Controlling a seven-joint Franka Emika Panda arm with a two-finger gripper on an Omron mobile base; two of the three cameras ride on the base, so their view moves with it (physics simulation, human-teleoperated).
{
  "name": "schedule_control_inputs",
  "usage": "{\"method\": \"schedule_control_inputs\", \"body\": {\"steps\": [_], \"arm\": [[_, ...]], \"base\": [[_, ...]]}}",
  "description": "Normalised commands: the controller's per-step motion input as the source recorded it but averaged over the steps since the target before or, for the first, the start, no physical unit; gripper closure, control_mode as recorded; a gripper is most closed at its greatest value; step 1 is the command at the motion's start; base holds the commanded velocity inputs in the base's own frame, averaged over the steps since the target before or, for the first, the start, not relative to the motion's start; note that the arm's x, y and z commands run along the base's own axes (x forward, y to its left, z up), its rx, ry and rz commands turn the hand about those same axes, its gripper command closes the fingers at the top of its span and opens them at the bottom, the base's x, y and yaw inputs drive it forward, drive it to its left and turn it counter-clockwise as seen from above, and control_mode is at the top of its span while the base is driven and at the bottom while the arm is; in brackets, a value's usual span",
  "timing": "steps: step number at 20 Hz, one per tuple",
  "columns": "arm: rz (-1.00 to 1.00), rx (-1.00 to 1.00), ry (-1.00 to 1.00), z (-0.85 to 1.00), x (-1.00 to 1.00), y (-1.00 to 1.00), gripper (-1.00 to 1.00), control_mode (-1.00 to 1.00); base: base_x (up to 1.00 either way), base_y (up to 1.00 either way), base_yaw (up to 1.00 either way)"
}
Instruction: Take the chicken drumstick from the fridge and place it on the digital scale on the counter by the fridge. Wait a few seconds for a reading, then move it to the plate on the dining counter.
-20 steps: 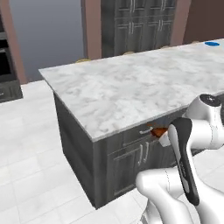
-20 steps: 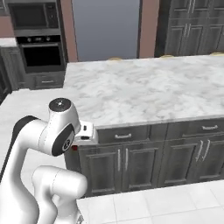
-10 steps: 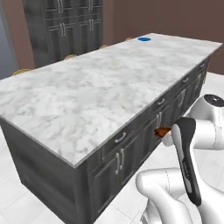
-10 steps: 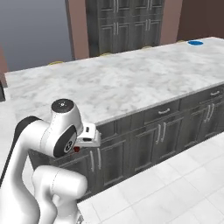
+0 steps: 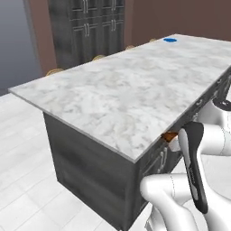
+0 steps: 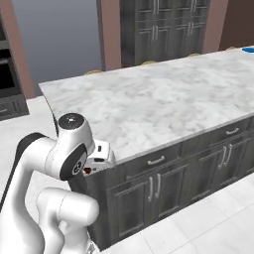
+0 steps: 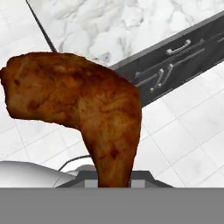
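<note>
Marble worktop runs long ahead of us; plate sits at its far end. Our end effector, low beside the near edge, pinches the drumstick by its thin end, thick end outward.
</note>
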Motion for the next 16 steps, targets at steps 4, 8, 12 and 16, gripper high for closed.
{"method": "schedule_control_inputs", "body": {"steps": [4, 8, 12, 16], "arm": [[0.0, 0.0, 0.0, 0.0, 0.0, 0.0, 1.0, 1.0], [0.0, 0.0, 0.0, 0.0, 0.0, 0.0, 1.0, 1.0], [0.0, 0.0, 0.0, 0.0, 0.0, 0.0, 1.0, 1.0], [0.0, 0.0, 0.0, 0.0, 0.0, 0.0, 1.0, 1.0]], "base": [[0.07, 1.0, 0.18], [0.42, 1.0, 0.2], [0.42, 1.0, 0.18], [0.58, 1.0, 0.14]]}}
